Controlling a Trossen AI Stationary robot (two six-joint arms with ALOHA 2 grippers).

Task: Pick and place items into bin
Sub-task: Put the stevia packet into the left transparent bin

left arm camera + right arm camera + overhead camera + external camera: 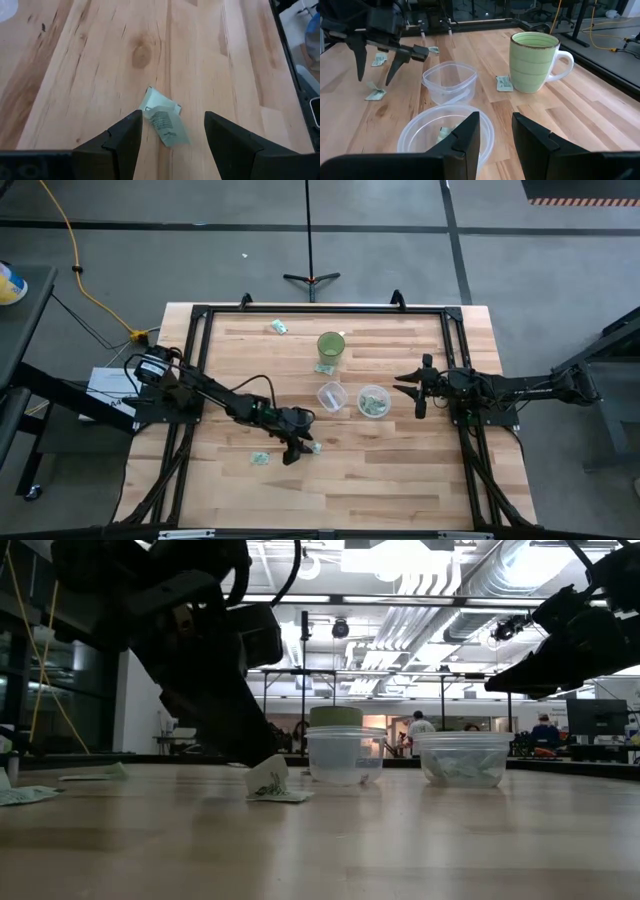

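Observation:
A pale green-and-white packet (162, 122) lies crumpled on the wood. My left gripper (172, 125) is open with one finger on either side of it, the packet nearer one finger. From table height the packet (270, 783) sits just under the dark fingers. Other packets (260, 458) lie near the left arm, at the far edge (279, 327) and beside the green cup (504, 83). My right gripper (496, 132) is open and hovers just right of a round clear tub (415, 142) holding packets (444, 134).
A second clear tub (331, 396) stands left of the round one, and a green cup (331, 346) stands behind both. A black frame rail (320, 310) runs round the table. Bare wood (380, 480) lies toward the near edge.

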